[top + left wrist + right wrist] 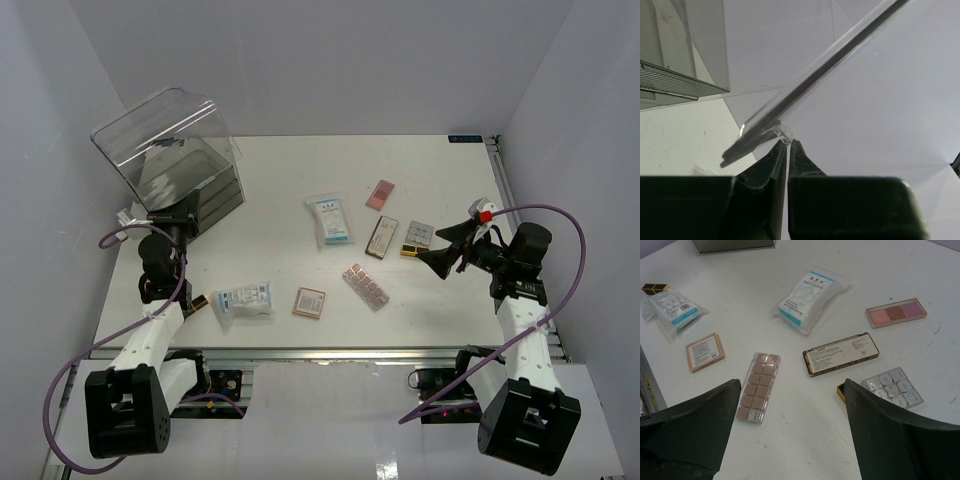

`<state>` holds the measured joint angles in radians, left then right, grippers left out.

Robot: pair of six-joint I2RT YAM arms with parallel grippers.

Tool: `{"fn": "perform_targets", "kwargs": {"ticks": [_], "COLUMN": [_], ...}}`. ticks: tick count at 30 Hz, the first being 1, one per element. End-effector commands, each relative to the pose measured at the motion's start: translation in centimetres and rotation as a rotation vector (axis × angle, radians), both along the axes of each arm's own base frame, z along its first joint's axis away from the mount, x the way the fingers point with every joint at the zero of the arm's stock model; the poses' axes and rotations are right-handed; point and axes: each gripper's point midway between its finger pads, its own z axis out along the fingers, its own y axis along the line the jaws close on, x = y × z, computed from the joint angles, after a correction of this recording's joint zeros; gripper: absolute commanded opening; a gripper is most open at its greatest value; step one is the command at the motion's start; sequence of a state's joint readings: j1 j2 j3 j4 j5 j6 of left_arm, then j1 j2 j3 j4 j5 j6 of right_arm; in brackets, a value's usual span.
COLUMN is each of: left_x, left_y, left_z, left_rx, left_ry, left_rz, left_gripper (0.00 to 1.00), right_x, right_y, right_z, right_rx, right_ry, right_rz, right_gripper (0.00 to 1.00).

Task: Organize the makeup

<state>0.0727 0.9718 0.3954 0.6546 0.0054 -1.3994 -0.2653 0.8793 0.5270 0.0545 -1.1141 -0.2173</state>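
The makeup lies spread over the white table: two clear sachets (330,218) (245,298), a pink palette (380,193), a brown palette (382,237), a black-gold palette (417,237), a pink multi-pan strip (366,286) and a small orange compact (309,302). My right gripper (448,248) hovers open over them; its wrist view shows the strip (758,386), brown palette (840,353) and black-gold palette (892,386) just ahead of its fingers (700,430). My left gripper (788,142) is shut on a small clear tab (784,132) at the edge of the box lid (815,80), which is tilted up.
The big clear plastic box (170,150) stands at the back left, with grey ribbed drawers (675,82) under its raised lid. The table's metal front rail (330,352) runs below the items. White walls close in on three sides.
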Motion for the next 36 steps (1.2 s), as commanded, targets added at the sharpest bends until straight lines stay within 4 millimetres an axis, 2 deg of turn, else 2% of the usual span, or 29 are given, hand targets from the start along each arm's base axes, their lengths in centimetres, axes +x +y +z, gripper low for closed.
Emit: {"fn": "perform_targets", "kwargs": {"ticks": [1, 5, 11, 12, 13, 14, 17, 18, 19, 20, 21, 23, 25, 26, 28, 30, 32, 34, 36], "left_x": [-1.2, -1.4, -1.7, -1.7, -1.8, -1.8, -1.7, -1.7, -1.7, -1.8, -1.8, -1.7, -1.6, -1.6, -1.5, -1.5, -1.8, -2.0, -2.0], "left_y": [-1.4, -1.4, -1.4, -1.4, -1.5, -1.5, -1.7, -1.8, -1.7, -1.7, -1.6, -1.6, -1.9, -1.9, -1.7, -1.4, -1.1, -0.9, -0.7], "left_z": [1.4, 1.6, 2.3, 2.4, 2.7, 2.7, 3.5, 3.6, 3.7, 3.7, 3.6, 2.9, 1.4, 0.9, -0.3, -0.7, -0.9, -0.9, -2.5], "left_rx": [0.023, 0.025, 0.017, 0.017, 0.017, 0.017, 0.023, 0.025, 0.025, 0.025, 0.027, 0.040, 0.046, 0.043, 0.058, 0.094, 0.144, 0.206, 0.263], "left_ry": [-0.037, -0.044, -0.057, -0.056, -0.062, -0.062, -0.073, -0.076, -0.077, -0.079, -0.078, -0.060, -0.023, -0.015, 0.023, 0.052, 0.069, 0.081, 0.139], "left_rz": [-0.065, -0.064, -0.064, -0.063, -0.068, -0.069, -0.081, -0.083, -0.081, -0.076, -0.074, -0.070, -0.083, -0.083, -0.070, -0.049, -0.034, -0.023, -0.016], "left_gripper": [0.00, 0.00, 0.00, 0.00, 0.00, 0.00, 0.00, 0.00, 0.00, 0.00, 0.00, 0.00, 0.00, 0.00, 0.03, 0.21, 0.41, 0.55, 0.67], "right_x": [0.0, -0.5, -1.4, -1.7, -1.0, -1.3, 0.3, 0.6, 0.4, 0.6, 1.1, 1.5, 2.4, 2.2, 3.4, 3.8, 4.4, 5.8, 6.9], "right_y": [0.4, 1.5, 5.9, 7.2, 7.8, 8.5, 11.1, 12.3, 13.5, 14.5, 15.3, 17.1, 18.8, 19.2, 21.5, 23.4, 25.8, 28.0, 29.7], "right_z": [0.3, 0.2, -1.1, -0.4, 0.4, -0.2, 2.5, 2.6, 1.6, 2.2, 2.5, 1.5, 1.2, 1.1, 0.9, 0.0, 1.2, 1.8, 2.2], "right_rx": [-0.003, -0.007, -0.101, -0.121, -0.142, -0.148, -0.217, -0.245, -0.264, -0.274, -0.282, -0.285, -0.298, -0.300, -0.310, -0.314, -0.285, -0.246, -0.190], "right_ry": [-0.027, -0.035, -0.034, -0.059, -0.076, -0.055, -0.096, -0.086, -0.050, -0.063, -0.066, -0.011, 0.004, 0.017, 0.057, 0.114, 0.140, 0.172, 0.231], "right_rz": [0.031, 0.080, 0.240, 0.292, 0.306, 0.337, 0.418, 0.452, 0.496, 0.511, 0.517, 0.537, 0.534, 0.533, 0.527, 0.517, 0.501, 0.485, 0.464], "right_gripper": [0.90, 0.90, 0.90, 0.90, 0.90, 0.90, 0.90, 0.90, 0.90, 0.90, 0.90, 0.90, 0.90, 0.90, 0.90, 0.90, 0.90, 0.90, 0.90]}}
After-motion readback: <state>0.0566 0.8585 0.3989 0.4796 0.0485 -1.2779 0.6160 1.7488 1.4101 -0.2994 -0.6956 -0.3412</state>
